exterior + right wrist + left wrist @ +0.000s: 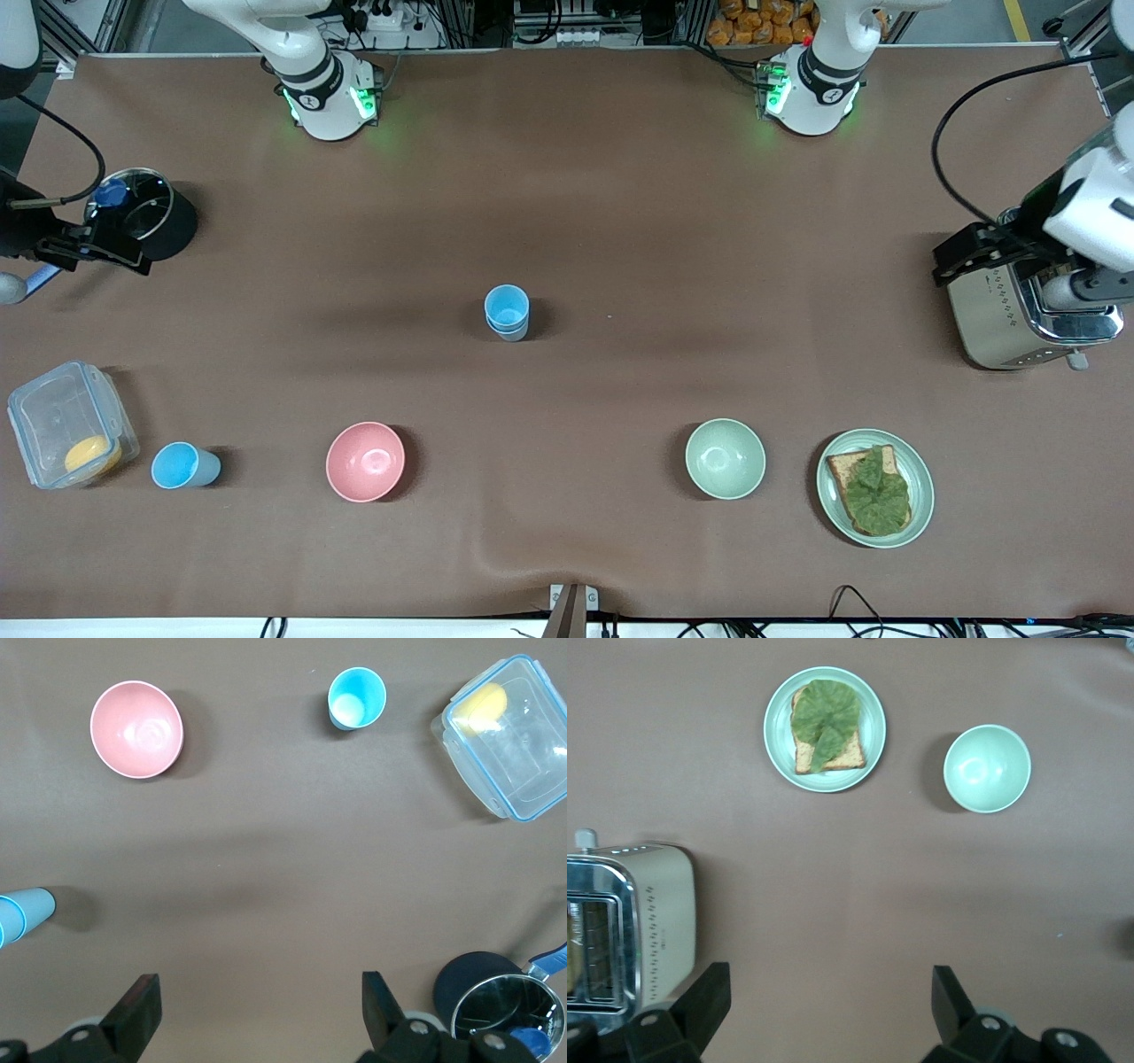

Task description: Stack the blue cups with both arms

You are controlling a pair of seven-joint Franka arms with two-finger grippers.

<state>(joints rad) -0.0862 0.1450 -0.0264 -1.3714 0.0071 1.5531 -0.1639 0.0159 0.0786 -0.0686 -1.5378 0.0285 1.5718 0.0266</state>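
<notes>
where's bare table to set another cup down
Wide free patch: between the pink bowl and the pale green bowl, nearer the front camera than the stacked blue cups. Crowded: the clear plastic box and single blue cup sit close together.

The stacked blue cups [507, 312] stand alone at mid-table, with bare brown mat [620, 221] on every side. Nearer the front camera runs a row of obstacles: pink bowl [365, 461], green bowl [725, 458], plate [837, 505], a single blue cup [182, 466], and a clear container [66, 434]. A wide gap opens between the two bowls. Toward the right arm's end stands a dark pot [146, 221]; toward the left arm's end, a toaster [1010, 310].
</notes>
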